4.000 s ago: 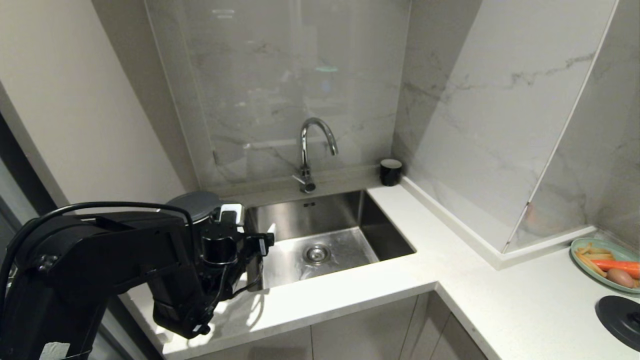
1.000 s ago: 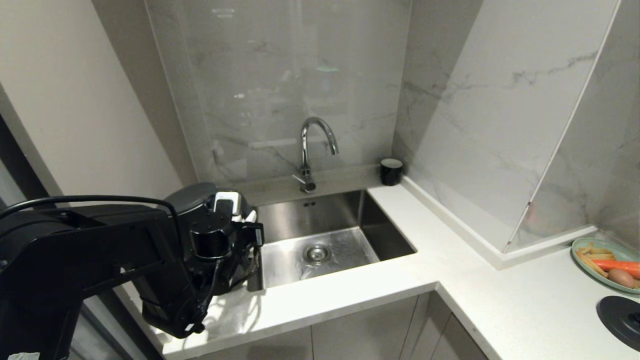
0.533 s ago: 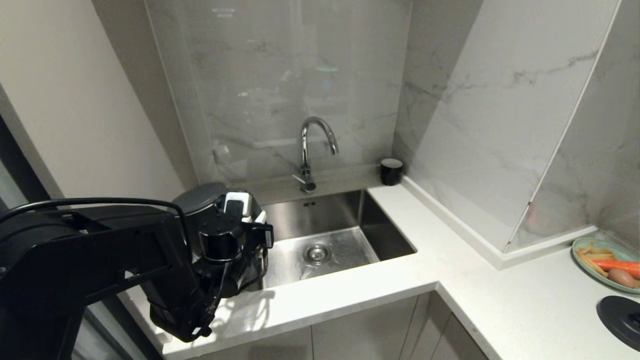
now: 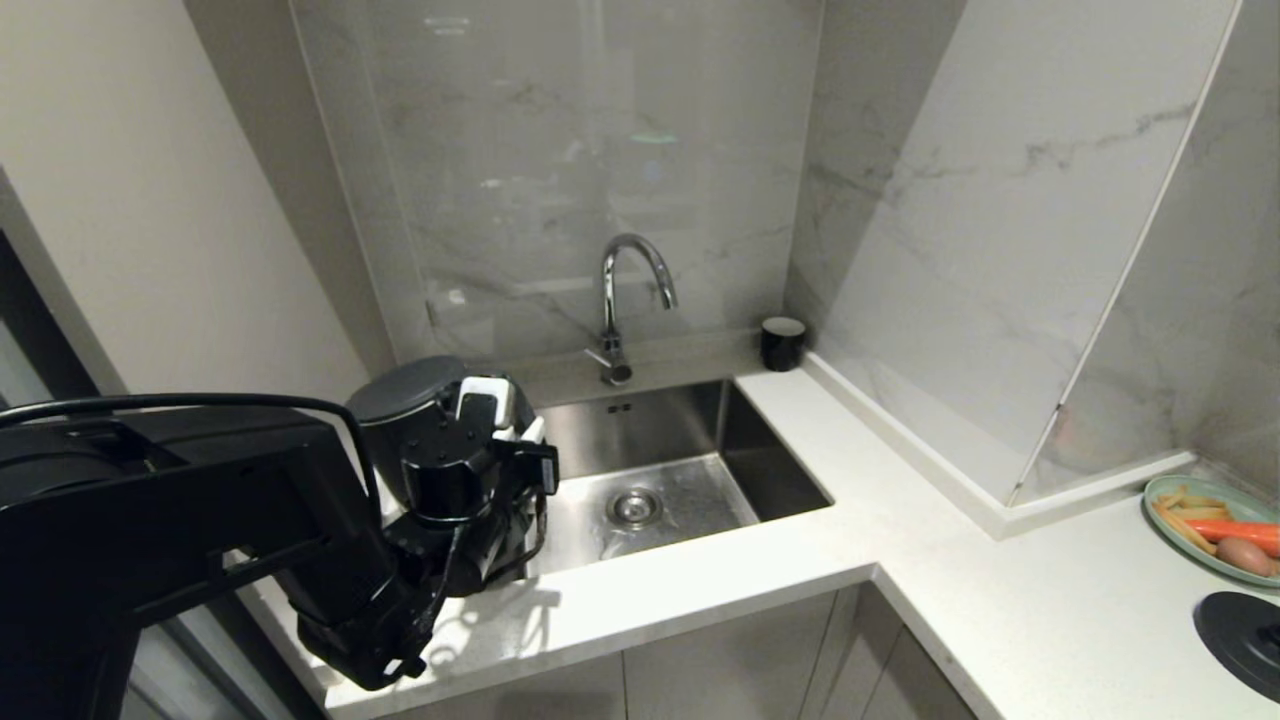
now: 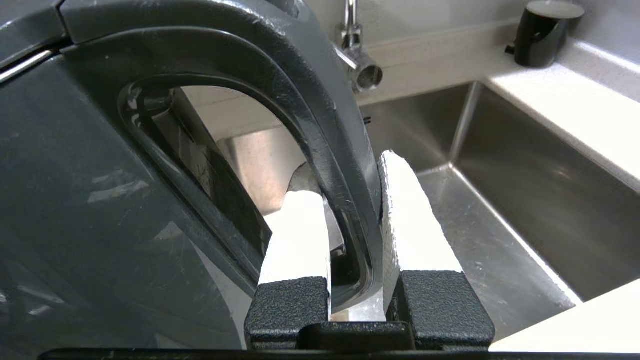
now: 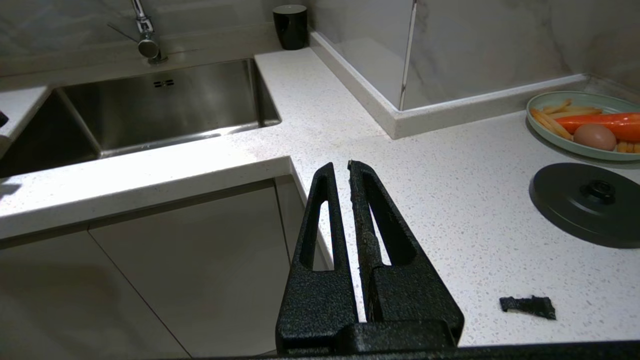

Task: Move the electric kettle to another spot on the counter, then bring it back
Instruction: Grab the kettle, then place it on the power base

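Observation:
The electric kettle (image 4: 405,392), glossy black with a flat grey lid, is at the left end of the white counter (image 4: 680,585), right beside the sink. My left arm hides its lower part. My left gripper (image 4: 497,418) is shut on the loop handle. In the left wrist view the two white fingers (image 5: 410,220) press the handle (image 5: 320,125) from either side, the left gripper (image 5: 347,172) sits on its lower curve, and the kettle body (image 5: 100,200) fills the side. My right gripper (image 6: 341,166) hangs shut and holds nothing above the counter (image 6: 450,200) corner.
The steel sink (image 4: 690,440) with its tap (image 4: 615,300) lies just right of the kettle. A small black cup (image 4: 781,343) stands in the back corner. At the far right are a green plate of food (image 4: 1215,530) and the flat black base disc (image 4: 1240,630). A black scrap (image 6: 527,306) lies near it.
My left gripper and the kettle in its grip have shifted a little to the right, toward the sink. The grip is unchanged and the right arm has stayed still.

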### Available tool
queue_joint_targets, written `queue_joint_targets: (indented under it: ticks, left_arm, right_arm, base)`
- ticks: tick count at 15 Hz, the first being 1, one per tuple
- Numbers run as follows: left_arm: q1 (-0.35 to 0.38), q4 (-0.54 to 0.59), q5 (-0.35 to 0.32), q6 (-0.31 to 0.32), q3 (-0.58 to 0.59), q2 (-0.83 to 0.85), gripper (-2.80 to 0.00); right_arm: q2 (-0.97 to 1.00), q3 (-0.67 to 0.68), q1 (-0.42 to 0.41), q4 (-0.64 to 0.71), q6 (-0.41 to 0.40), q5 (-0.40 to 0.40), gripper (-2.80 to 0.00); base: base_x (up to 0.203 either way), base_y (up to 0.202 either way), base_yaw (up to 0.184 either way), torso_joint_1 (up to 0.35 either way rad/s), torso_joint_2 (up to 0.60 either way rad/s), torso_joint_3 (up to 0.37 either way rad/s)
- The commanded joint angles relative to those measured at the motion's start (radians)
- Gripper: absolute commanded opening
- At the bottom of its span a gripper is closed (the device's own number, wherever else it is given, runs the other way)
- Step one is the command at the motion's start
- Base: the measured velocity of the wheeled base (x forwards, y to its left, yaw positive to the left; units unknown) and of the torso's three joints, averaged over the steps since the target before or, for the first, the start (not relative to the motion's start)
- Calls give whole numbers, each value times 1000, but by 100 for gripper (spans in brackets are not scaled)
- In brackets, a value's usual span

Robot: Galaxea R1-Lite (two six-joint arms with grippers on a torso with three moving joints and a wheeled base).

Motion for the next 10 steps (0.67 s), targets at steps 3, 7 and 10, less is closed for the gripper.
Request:
queue_joint_targets:
  ticks: [3, 7, 10]
  left_arm:
    - [-6, -2, 2, 9, 0, -12, -280]
    - [-6, -2, 2, 10, -2, -12, -280]
    - [-15, 0, 2, 11, -7, -12, -280]
  right_arm:
    - [1, 0, 0, 0, 0, 0, -280]
    - [1, 0, 0, 0, 0, 0, -280]
    - [1, 0, 0, 0, 0, 0, -280]
  base:
    - [0, 0, 0, 36, -70, -48]
    - [0, 0, 0, 115, -265, -137]
    - [0, 0, 0, 30, -71, -42]
